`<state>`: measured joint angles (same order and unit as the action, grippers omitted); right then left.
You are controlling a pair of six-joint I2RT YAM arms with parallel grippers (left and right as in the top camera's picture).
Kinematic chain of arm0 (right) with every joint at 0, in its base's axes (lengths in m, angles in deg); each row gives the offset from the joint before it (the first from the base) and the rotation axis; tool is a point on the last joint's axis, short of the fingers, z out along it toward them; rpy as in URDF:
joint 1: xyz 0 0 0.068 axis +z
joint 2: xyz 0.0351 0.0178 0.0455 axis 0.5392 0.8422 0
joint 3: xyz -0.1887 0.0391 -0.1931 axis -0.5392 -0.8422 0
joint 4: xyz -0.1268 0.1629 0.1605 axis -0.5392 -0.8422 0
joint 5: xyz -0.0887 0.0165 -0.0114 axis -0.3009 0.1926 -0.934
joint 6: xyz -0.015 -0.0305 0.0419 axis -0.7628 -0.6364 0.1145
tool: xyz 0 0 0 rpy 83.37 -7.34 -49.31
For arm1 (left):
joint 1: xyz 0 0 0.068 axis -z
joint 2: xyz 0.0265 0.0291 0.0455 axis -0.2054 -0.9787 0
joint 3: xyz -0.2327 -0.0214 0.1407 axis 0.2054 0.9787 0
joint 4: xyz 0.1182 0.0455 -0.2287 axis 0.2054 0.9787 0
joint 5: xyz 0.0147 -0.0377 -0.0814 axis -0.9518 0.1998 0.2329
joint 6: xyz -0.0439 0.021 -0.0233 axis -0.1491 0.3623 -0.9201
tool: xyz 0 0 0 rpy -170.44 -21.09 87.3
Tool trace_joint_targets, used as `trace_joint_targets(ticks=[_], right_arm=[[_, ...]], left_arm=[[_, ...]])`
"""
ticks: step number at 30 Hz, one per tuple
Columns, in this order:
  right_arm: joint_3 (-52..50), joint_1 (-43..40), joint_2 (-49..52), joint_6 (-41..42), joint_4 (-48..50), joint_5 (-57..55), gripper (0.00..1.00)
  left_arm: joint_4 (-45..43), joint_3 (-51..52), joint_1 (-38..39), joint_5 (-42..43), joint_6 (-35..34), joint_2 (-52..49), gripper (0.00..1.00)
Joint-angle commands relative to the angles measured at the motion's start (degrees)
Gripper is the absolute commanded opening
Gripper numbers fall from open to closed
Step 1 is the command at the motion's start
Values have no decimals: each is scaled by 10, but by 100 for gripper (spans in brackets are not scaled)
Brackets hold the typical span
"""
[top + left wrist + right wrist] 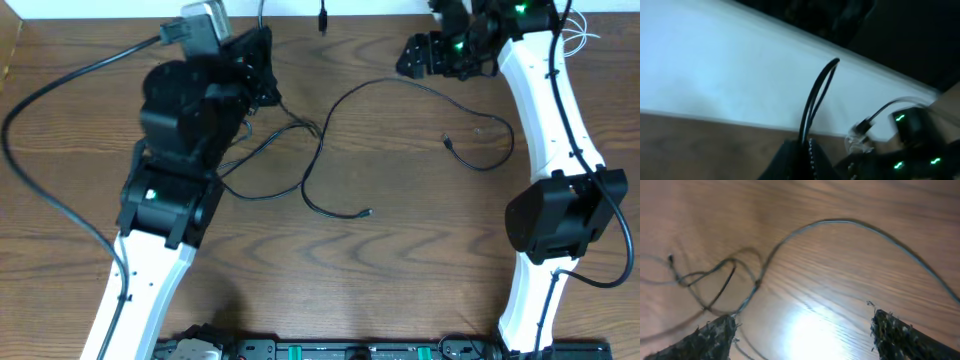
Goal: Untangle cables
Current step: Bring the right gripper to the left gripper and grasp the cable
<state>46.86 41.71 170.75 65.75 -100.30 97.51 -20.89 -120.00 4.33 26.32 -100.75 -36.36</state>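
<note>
Two thin black cables lie on the wooden table. One (400, 85) arcs from the tangle (295, 128) round to a plug (447, 143). The other (330, 208) ends in a plug at mid-table. My left gripper (262, 78) is at the far left of the tangle, mostly hidden by its arm. In the left wrist view it (807, 150) is shut on a doubled loop of black cable (815, 105) that stands up from the jaws. My right gripper (418, 55) is open and empty above the table; its view (805, 335) shows the arc (840, 222) and the tangle (715, 280). A thin white cord (580, 40) shows behind the right arm.
A thick black arm cord (40, 130) loops over the left of the table. A black plug (323, 18) hangs at the far edge. A white wall (715, 65) stands behind the table. A rail (340, 350) runs along the front edge.
</note>
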Motion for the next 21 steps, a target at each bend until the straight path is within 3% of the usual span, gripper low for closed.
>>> trace_joint_targets(ticks=[1, 5, 11, 17, 21], right_arm=[[5, 29, 0, -29, 0, 44, 85], [5, 59, 0, -59, -4, 44, 85], [5, 89, 0, -79, 6, 54, 88], [5, 112, 0, -287, 6, 296, 88], [5, 144, 0, -356, -6, 309, 87]], left_arm=[[-41, -4, 0, 5, -19, 23, 7], [-122, -5, 0, -4, -24, 45, 7], [-206, -12, -5, -81, -48, 76, 7], [-197, -23, -5, -81, -49, 82, 7], [-187, -23, -5, -81, -49, 82, 7]])
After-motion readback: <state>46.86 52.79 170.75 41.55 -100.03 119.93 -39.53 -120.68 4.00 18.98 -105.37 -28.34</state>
